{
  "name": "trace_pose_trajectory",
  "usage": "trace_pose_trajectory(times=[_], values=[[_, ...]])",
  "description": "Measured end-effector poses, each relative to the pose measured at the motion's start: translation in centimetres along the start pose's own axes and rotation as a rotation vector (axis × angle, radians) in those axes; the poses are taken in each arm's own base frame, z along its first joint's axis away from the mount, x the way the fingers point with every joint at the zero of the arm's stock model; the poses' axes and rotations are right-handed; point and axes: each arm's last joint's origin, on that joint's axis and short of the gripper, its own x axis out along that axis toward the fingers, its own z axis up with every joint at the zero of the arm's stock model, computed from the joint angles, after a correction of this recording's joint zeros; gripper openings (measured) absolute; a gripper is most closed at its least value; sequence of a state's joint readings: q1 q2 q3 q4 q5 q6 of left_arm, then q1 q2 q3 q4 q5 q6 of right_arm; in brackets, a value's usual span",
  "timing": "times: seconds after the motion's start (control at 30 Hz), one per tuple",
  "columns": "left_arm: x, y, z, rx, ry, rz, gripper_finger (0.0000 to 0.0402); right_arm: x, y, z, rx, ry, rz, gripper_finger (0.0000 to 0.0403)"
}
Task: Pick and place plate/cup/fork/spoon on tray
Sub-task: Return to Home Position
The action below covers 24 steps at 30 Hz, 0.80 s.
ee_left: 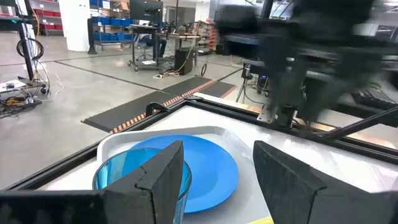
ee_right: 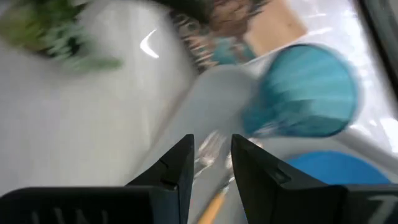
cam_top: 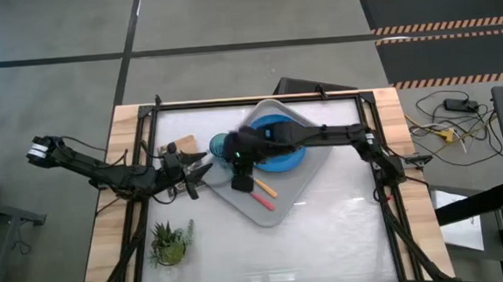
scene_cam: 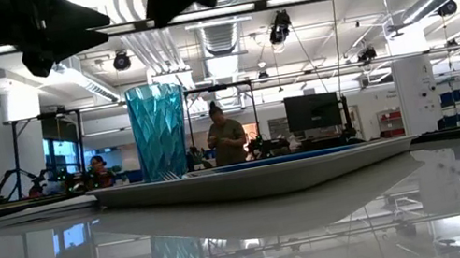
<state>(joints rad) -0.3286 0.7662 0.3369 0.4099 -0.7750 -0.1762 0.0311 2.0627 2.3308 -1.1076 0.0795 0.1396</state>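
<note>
The grey tray (cam_top: 278, 211) lies slantwise at the table's middle. The blue plate (cam_top: 289, 159) lies on its far part. The teal cup (cam_top: 219, 145) stands upright at the tray's left corner, and also shows in the low view (scene_cam: 159, 132). The orange-handled spoon (cam_top: 268, 191) and the pink-handled fork (cam_top: 262, 201) lie side by side on the tray's near part. My right gripper (cam_top: 242, 175) hovers over the tray between cup and cutlery, fingers slightly apart and empty (ee_right: 212, 162). My left gripper (cam_top: 201, 169) is open and empty (ee_left: 217, 180), just left of the tray near the cup.
A small potted plant (cam_top: 170, 242) stands at the near left. A brown block (cam_top: 182, 146) lies left of the cup. A black frame (cam_top: 258, 99) rims the table. People stand in the room beyond (scene_cam: 228, 139). The white tabletop (cam_top: 345, 240) is bare at the near right.
</note>
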Motion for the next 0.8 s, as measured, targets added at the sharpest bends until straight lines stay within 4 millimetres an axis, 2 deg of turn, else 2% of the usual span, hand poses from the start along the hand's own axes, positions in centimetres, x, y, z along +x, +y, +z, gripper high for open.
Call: trace_pose_trajectory(times=[0.17,0.27,0.4,0.57,0.8], values=[[0.0,0.0,0.0,-0.002,0.0,-0.001,0.0178,-0.9,5.1,-1.8,-0.1,0.035,0.056,0.0094],[0.0,0.0,0.0,-0.003,0.001,-0.001,0.0178,-1.2,7.7,-3.3,-0.152,0.039,0.006,0.0093],[0.0,0.0,0.0,-0.027,0.001,-0.004,0.0178,-1.8,10.0,-6.2,-0.176,0.064,-0.102,0.0092],[0.0,-0.1,-0.1,-0.025,0.008,-0.027,0.0178,-2.5,11.7,-11.0,-0.185,0.029,-0.161,0.0079],[-0.1,-0.3,-0.2,-0.02,0.032,-0.131,0.0166,-4.3,11.3,-16.8,-0.207,-0.211,-0.029,0.0049]])
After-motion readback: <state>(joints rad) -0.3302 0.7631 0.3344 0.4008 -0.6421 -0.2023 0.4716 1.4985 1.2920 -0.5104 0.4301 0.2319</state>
